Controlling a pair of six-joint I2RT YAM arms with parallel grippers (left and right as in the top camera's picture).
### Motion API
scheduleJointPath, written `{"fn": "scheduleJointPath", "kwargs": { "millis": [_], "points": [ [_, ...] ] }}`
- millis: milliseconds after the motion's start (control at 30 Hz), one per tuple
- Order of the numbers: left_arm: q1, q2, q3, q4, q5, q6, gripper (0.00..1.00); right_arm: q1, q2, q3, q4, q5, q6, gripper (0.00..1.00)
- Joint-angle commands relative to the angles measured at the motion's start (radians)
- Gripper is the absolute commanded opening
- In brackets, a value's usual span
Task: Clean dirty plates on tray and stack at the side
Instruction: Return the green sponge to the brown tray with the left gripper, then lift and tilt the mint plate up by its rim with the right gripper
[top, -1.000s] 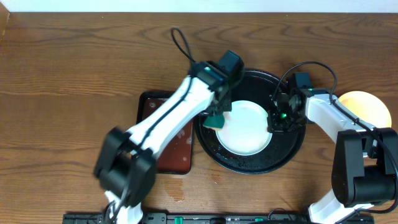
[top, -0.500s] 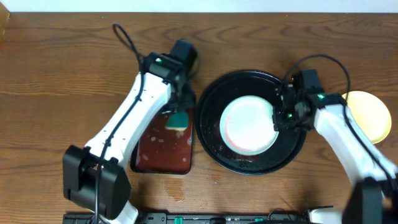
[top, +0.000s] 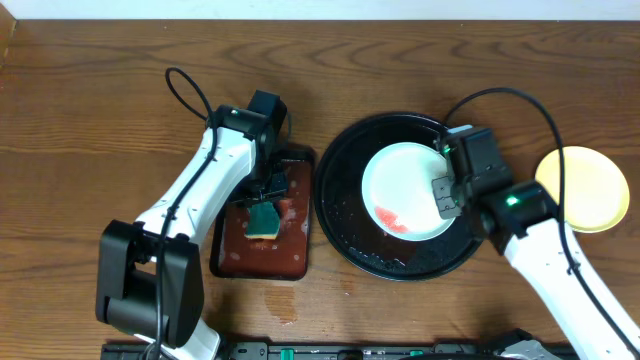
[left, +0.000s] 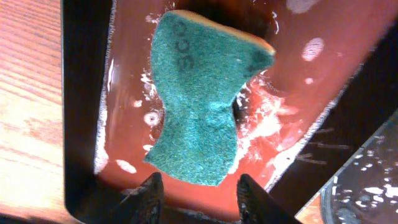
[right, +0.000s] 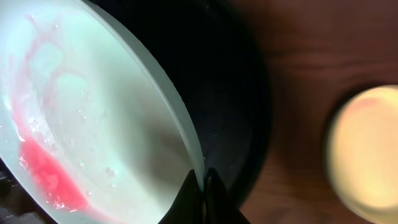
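**A:** What is called for in the step in hand?

**B:** It is judged that the sponge (left: 199, 93) has just been put down. It lies just past the opening left fingers (left: 149, 196), on the wet floor of the red-brown tray (top: 235, 255), left of centre in the overhead view. It should be let go fully, then left there, so that little is dripped on the bench (top: 100, 120). Any later wipe is best begun at the red smear (top: 390, 217), on the lower left part of the pale plate (top: 405, 180).

**A:** Where is that plate?

**B:** It is held up above the black tray (top: 335, 225), right of centre. Its right rim is clamped by the right fingers (right: 186, 199), drawn narrow on the edge. In the right wrist view the plate appears tipped up on that side. A firm grip is advised, since a wet rim is likely to slip under the sponge's push.

**A:** How are the arms posed?

**B:** The left arm is stretched up from the lower left and bent over the small tray, with the wrist pointed down. The right arm is angled in from the lower right corner, with the wrist turned toward the plate's rim. The yellow plate (top: 585, 188) is seen on the bare bench at the far right, apart from the black tray.
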Motion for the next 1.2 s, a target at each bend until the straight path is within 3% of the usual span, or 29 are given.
{"fn": "scheduleJointPath", "kwargs": {
  "millis": [0, 333, 600, 967, 1167],
  "points": [
    [0.006, -0.062, 0.009, -0.004, 0.018, 0.016, 0.45, 0.08, -0.048, 0.003, -0.005, 0.201, 0.01, 0.01],
    [0.006, -0.308, 0.009, -0.003, 0.017, 0.016, 0.59, 0.368, -0.086, 0.003, -0.042, 0.588, 0.01, 0.01],
    [0.005, -0.411, 0.008, -0.011, 0.017, 0.016, 0.8, 0.513, -0.086, 0.003, -0.047, 0.746, 0.01, 0.01],
    [0.005, -0.412, 0.008, -0.011, 0.017, 0.016, 0.8, 0.614, -0.086, 0.003, -0.046, 0.945, 0.01, 0.01],
    [0.005, -0.412, 0.008, -0.011, 0.017, 0.016, 0.8, 0.621, -0.086, 0.003, -0.046, 0.958, 0.01, 0.01]
  ]
}}
